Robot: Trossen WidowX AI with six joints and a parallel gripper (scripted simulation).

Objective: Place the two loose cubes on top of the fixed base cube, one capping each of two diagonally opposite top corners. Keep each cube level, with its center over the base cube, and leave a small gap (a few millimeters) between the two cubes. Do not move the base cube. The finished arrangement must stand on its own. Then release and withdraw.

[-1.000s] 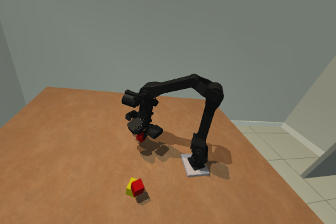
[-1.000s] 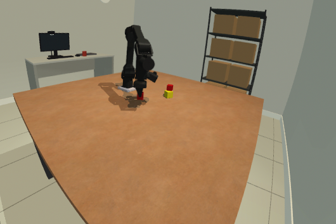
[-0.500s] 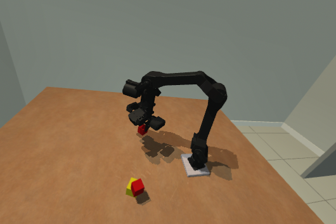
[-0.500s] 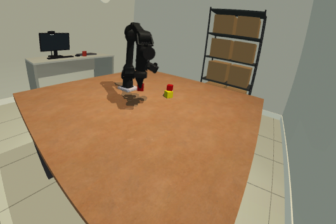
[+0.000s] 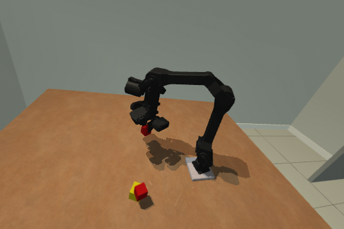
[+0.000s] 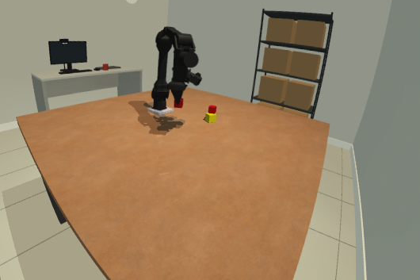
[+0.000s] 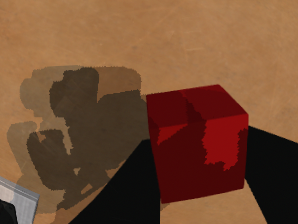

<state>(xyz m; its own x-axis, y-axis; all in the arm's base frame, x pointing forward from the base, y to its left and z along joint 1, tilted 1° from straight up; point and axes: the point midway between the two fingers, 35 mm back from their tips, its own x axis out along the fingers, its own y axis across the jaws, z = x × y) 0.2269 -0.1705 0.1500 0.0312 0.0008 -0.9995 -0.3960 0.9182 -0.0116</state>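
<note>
1. Top view: the black parallel-jaw gripper [image 5: 147, 127] is clamped on a small red loose cube [image 5: 145, 130], held above the brown wooden table top [image 5: 65, 152], with its shadow spread on the wood at about four o'clock from it. Well apart, at about six o'clock, the yellow fixed base cube [image 5: 133, 192] already carries a second red cube [image 5: 141, 191] over one of its top corners, overhanging the edge. So I judge one of two placements done.

2. Exterior view: the carried cube [image 6: 178, 103] hangs under the gripper [image 6: 177, 98], just beside the arm's white mounting plate [image 6: 160, 110]. The placed red cube [image 6: 212, 109] sits on the yellow base [image 6: 211, 117] at about three o'clock from it, near but apart.

3. Wrist view: the red cube [image 7: 198, 143] fills the gap between the two dark fingers; it looks slightly skewed.

4. Left to do, in my judgement: carry this cube across, cap the diagonally opposite corner with a small gap, let go, withdraw.
</note>
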